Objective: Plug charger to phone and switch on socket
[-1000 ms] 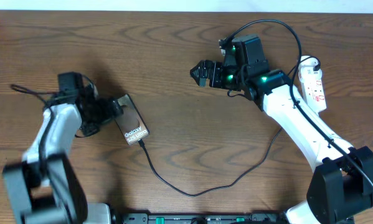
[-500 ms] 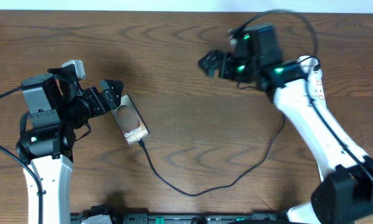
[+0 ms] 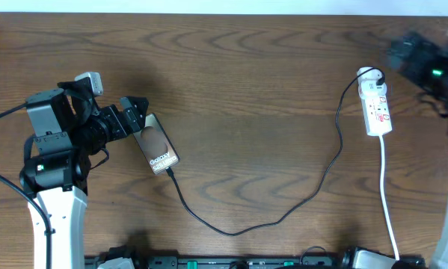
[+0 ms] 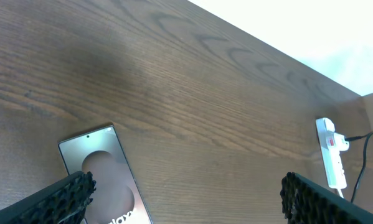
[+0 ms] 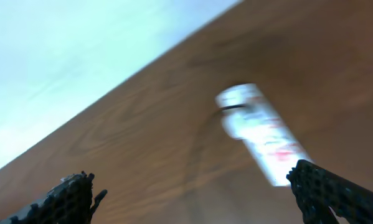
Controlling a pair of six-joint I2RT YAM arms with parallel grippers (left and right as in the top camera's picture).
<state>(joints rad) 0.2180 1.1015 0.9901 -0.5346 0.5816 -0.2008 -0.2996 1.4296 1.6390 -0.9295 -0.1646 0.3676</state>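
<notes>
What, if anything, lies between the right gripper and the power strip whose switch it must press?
Nothing visible does. In the right wrist view the open right gripper faces the blurred white power strip across bare wooden table. Overhead, the black charger cable runs off the strip's opposite side, clear of that path.

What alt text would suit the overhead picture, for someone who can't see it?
A silver-grey phone lies on a wooden table, a black charger cable looping from its lower end to a white socket strip at the right. The left gripper is open by the phone's top end; the right arm is a blur at the edge.
</notes>
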